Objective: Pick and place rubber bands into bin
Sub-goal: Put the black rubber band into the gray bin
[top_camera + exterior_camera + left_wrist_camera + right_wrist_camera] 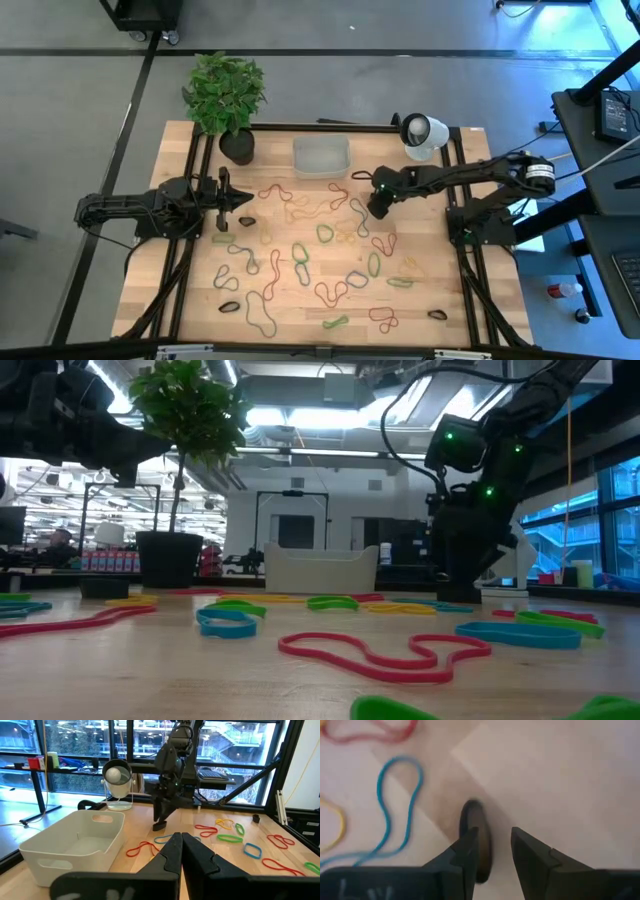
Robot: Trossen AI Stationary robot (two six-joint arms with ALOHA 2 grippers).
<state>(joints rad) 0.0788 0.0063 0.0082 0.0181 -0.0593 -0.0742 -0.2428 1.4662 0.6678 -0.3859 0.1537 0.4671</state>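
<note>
Down at the tabletop (pixel 150 290) now: right gripper (pixel 377 209) lowered onto the wood just in front of the bin (pixel 321 156), a little toward the right arm's side, fingers (pixel 470 851) partway apart and straddling a dark rubber band (pixel 476 835) standing on edge between them. Cannot tell whether the pads actually pinch that band or merely flank it; one finger close against it, the other with a gap. Beside it on the wood, a blue rubber band (pixel 395 815) in a long wavy loop, plus the edge of a yellow one (pixel 335 827) and a red one (pixel 370 732). Left gripper (pixel 243 199) parked above the table's left side, near the potted plant (pixel 226 95), fingers (pixel 175 855) pressed together, nothing between them. Bin at the far middle of the table, between the plant pot and the white round lamp (pixel 424 134), upright; nothing made out inside it. Rubber bands (pixel 300 255) scattered loose across the middle and near half of the table, red, green, yellow and dark loops, many twisted.
</note>
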